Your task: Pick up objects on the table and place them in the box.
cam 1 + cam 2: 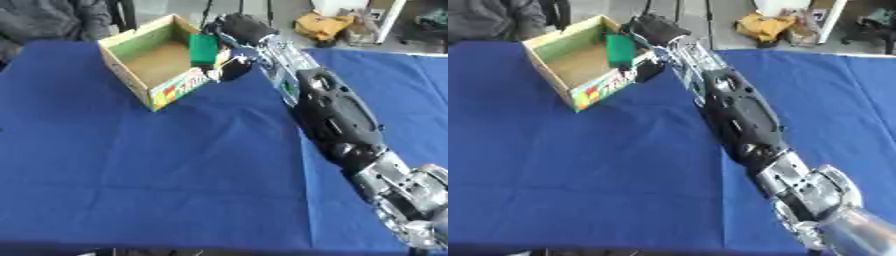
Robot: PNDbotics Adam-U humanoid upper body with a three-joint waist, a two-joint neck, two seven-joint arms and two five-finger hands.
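An open cardboard box (131, 75) with a green and printed side stands at the far left of the blue table (175, 165). My right arm stretches from the lower right up to the box's right rim. My right hand (241, 30) is curled round a green rectangular object (203, 49) and holds it over the box's opening, just inside the right wall. The box floor under it looks bare brown. My left hand shows in neither view.
A person in dark clothing (52, 20) sits behind the box at the far left edge. Beyond the table's far edge there is yellow and white clutter (324, 22) on the floor. The blue cloth runs wide to the left of my arm.
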